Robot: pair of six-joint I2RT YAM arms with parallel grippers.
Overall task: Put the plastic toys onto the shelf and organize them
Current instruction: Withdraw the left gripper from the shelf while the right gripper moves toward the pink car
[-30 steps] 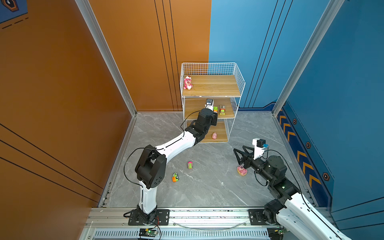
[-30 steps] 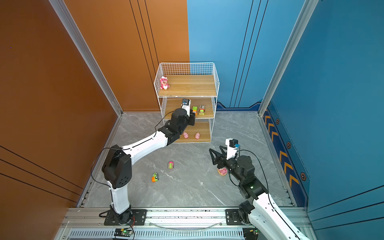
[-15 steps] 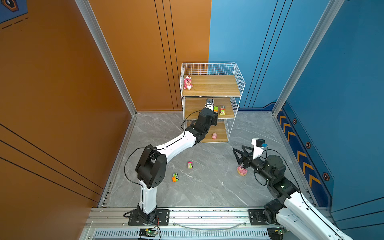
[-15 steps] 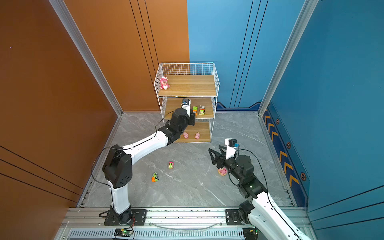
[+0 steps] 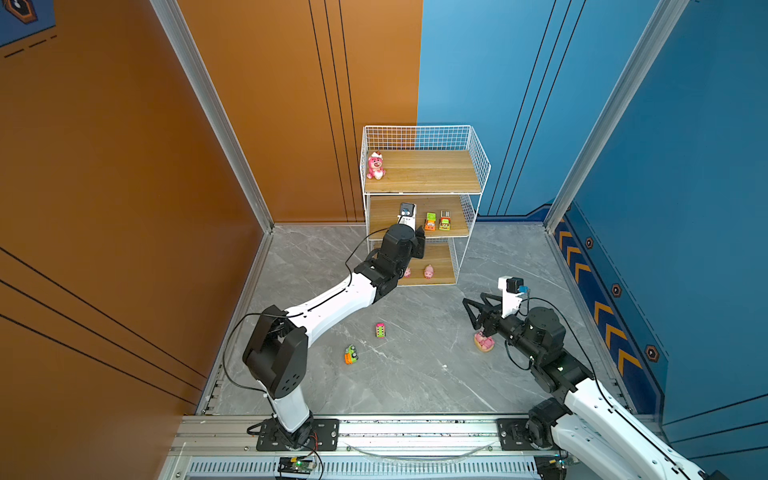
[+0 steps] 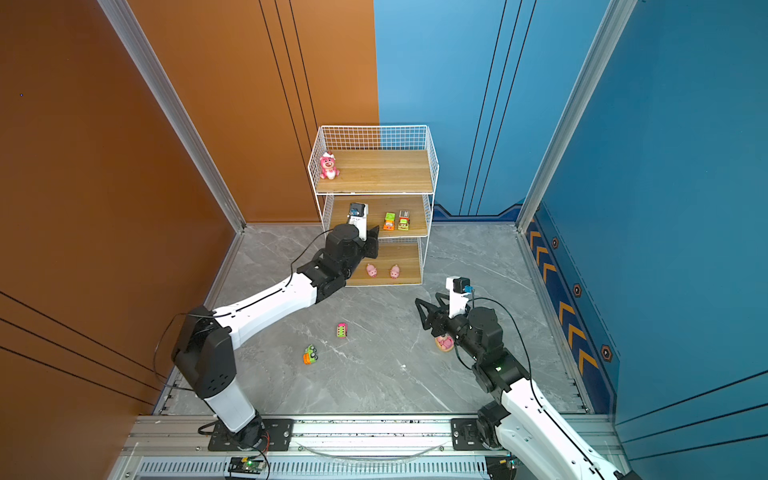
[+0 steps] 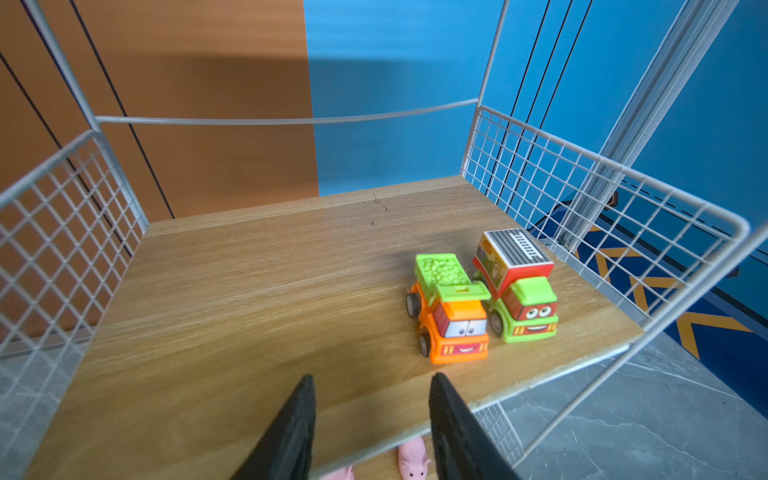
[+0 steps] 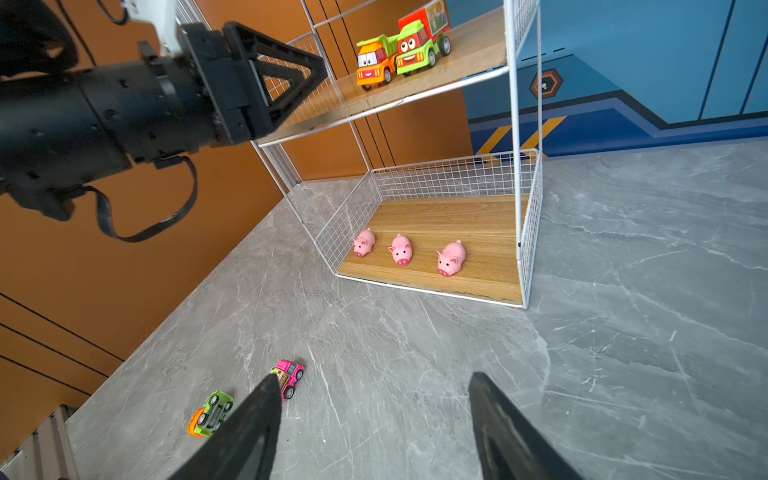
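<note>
Left wrist view: left gripper (image 7: 372,376) parted, empty, over the middle tier of the shelf (image 7: 249,291), beside the orange truck (image 7: 451,309); right gripper (image 8: 374,376) wide, empty. We judge the floor pink car (image 8: 287,376) light, hard, slick; pinch its flat sides.

No word, brand name or number can be read anywhere. The only signs are the orange hazard stripes (image 8: 494,140) low on the blue wall and several hexagon badges, their inner marks too small to make out. The box truck (image 7: 515,286) has a printed side panel, which is illegible.
</note>
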